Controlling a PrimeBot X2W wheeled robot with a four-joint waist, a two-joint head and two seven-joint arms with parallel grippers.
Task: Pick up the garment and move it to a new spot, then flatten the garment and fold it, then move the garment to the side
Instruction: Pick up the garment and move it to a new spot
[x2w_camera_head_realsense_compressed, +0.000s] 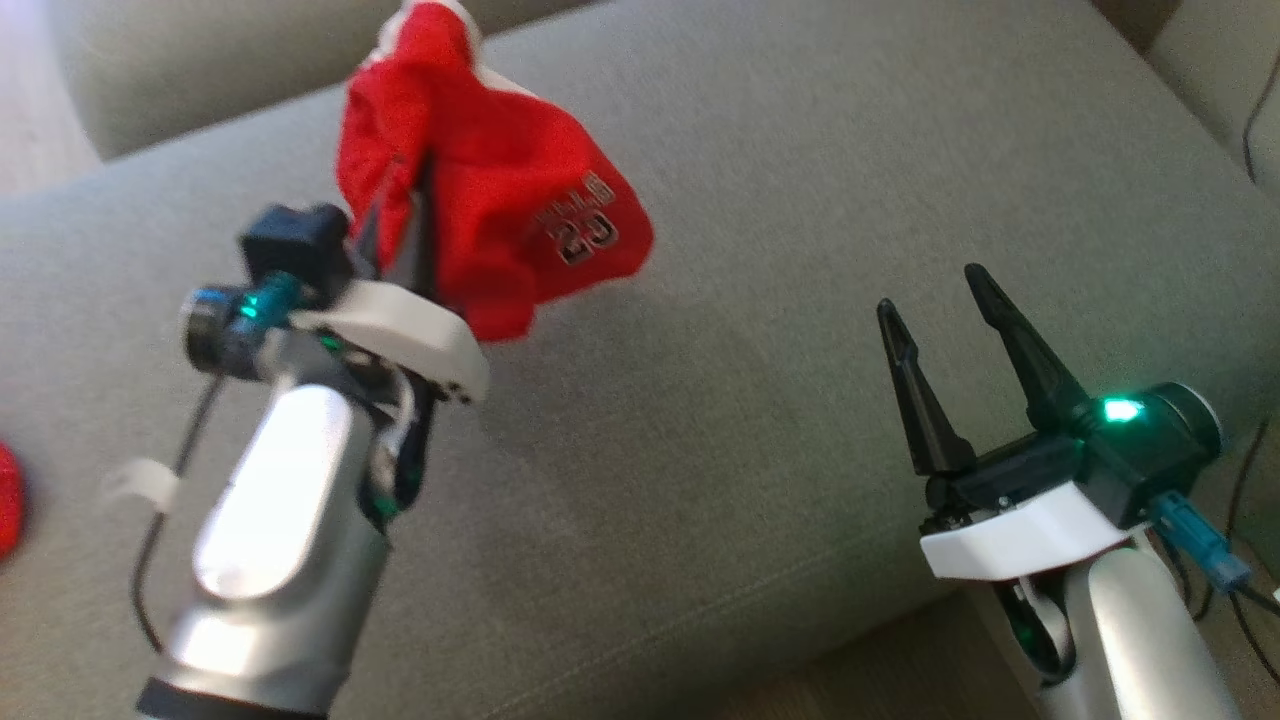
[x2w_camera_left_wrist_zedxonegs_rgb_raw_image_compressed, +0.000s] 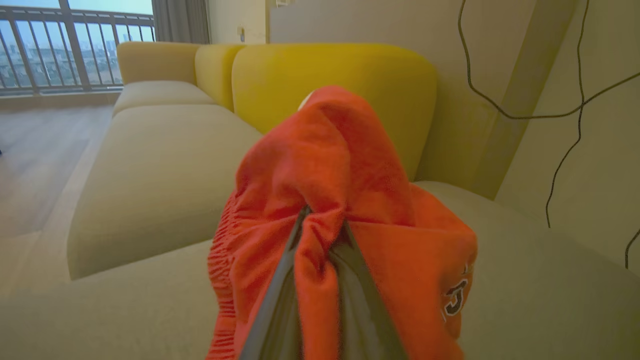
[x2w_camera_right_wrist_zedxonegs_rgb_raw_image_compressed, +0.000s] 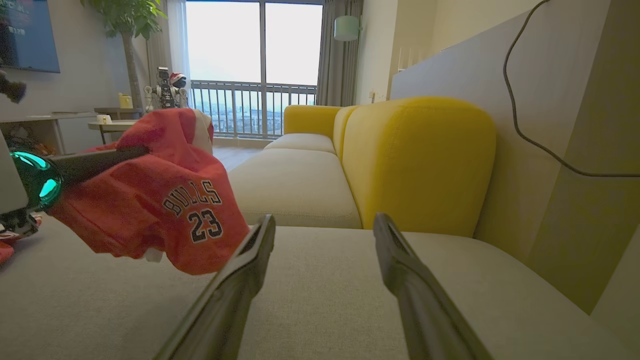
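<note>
A: What is nearest in the head view?
B: Two end effectors. The left end effector (x2w_camera_head_realsense_compressed: 400, 240) is pressed together on a bunch of the red garment (x2w_camera_head_realsense_compressed: 500, 190). The right end effector (x2w_camera_head_realsense_compressed: 930, 288) stands spread and holds nothing, well apart from the cloth.
A: Where is the garment?
B: It is lifted and hangs crumpled above the grey sofa seat (x2w_camera_head_realsense_compressed: 750, 350), not touching it as far as I can see.
A: How far along is the task?
B: I judge that only the picking up is done. Placing on a new spot, flattening, folding and moving aside are all left.
A: And the count?
B: One garment, two end effectors, one small red thing (x2w_camera_head_realsense_compressed: 8, 500) cut by the left edge, and farther back three yellow back cushions (x2w_camera_left_wrist_zedxonegs_rgb_raw_image_compressed: 330, 85)
</note>
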